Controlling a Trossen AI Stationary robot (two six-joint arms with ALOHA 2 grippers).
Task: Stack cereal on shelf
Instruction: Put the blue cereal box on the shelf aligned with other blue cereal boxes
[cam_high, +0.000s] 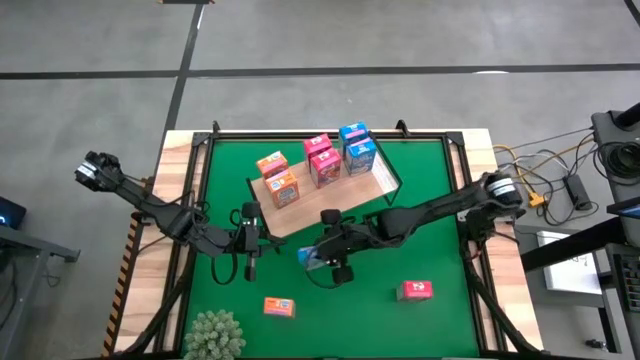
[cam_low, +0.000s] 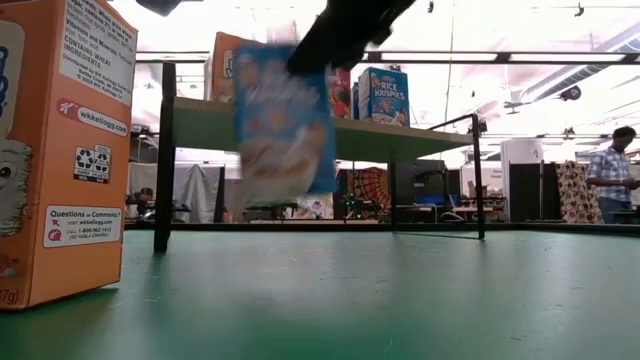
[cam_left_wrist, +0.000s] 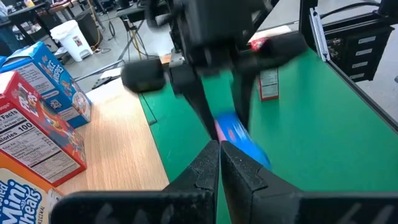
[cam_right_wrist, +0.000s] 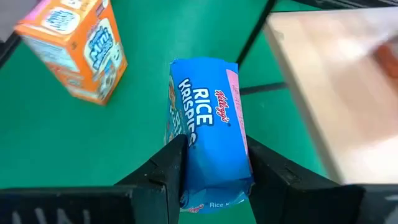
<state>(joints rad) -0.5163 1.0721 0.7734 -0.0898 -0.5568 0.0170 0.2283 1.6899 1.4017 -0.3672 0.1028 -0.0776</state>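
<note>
Right gripper (cam_right_wrist: 208, 165) clamped on blue box (cam_right_wrist: 208, 130), seemingly lifted off mat (cam_high: 420, 190) near shelf's (cam_high: 300, 212) front edge; left gripper (cam_high: 250, 245) closed.

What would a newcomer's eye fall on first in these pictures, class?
The right gripper clamped on a blue cereal box, lifted above the green mat just in front of the shelf. Next, the six boxes standing on that board, and an orange box and a red box lying on the mat.
</note>
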